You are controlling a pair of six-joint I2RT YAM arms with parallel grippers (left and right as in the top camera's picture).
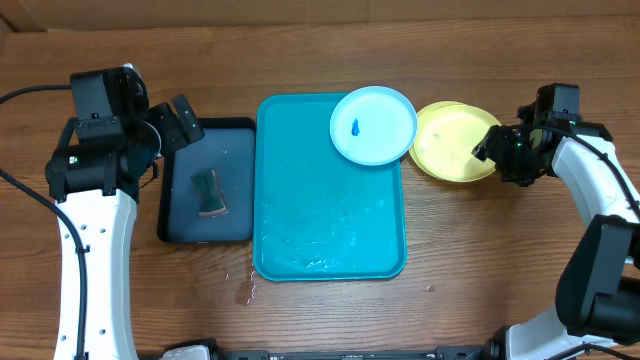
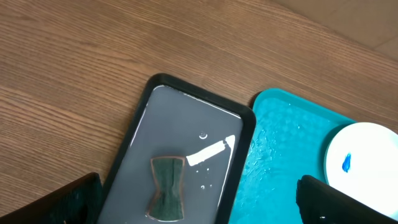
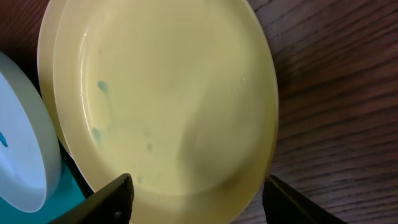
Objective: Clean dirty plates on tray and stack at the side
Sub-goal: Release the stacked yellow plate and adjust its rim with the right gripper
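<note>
Yellow plates [image 1: 455, 142] lie stacked on the table [image 1: 500, 260] just under my right gripper [image 1: 488, 150], its fingers apart and empty, so I judge two done, with the smudged blue plate [image 1: 373, 124] yet to clean on the tray [image 1: 330, 230] beyond its tips, while my left gripper [image 1: 178, 125] gapes wide.

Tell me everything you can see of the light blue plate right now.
The light blue plate is round and plastic-looking, with a pale centre and a small blue smudge left of the middle. It sits face up on the turquoise tray's far right corner, overhanging the rim. Its edge overlaps the yellow plates.
</note>
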